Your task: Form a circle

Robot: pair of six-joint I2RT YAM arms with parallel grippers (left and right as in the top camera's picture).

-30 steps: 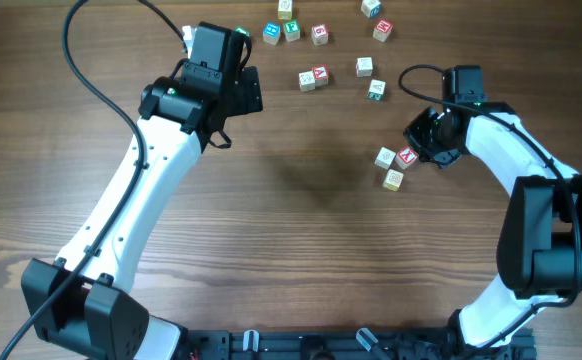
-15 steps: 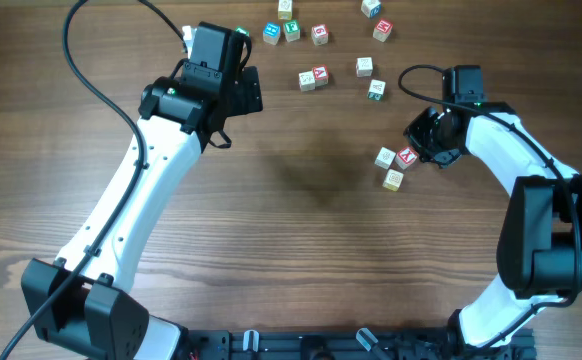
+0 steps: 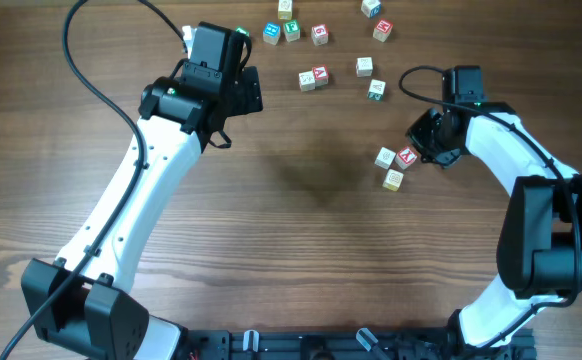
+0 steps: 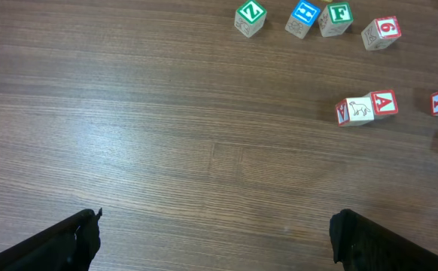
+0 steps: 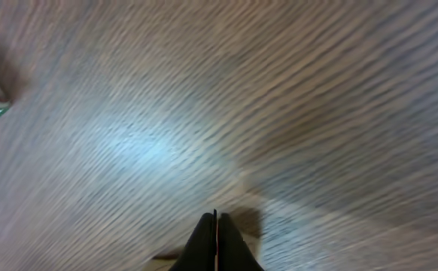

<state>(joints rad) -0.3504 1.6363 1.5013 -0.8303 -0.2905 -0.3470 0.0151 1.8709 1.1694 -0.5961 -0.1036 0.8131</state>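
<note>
Cluster (image 3: 395, 165): three small wooden cubes, right of centre in the overhead view. Two are pale, one red-faced. They sit tight together and form no ring.

Right gripper (image 3: 421, 150): just right of the red-faced cube (image 3: 406, 157); cannot tell if it touches. In the wrist view, right gripper (image 5: 216, 226) has its fingers pressed together with nothing between them, low over blurred wood grain.

Left gripper (image 3: 243, 92): upper left of centre, well apart from the cluster. In the wrist view, left gripper (image 4: 215, 222) is spread wide, a finger in each bottom corner and bare table (image 4: 166, 150) between.

Loose cubes (image 3: 316, 78): scattered along the top centre. The left wrist view shows a green Z (image 4: 250, 16), a blue face (image 4: 304, 15), a green F (image 4: 338, 16) and a red A (image 4: 383, 103).
</note>
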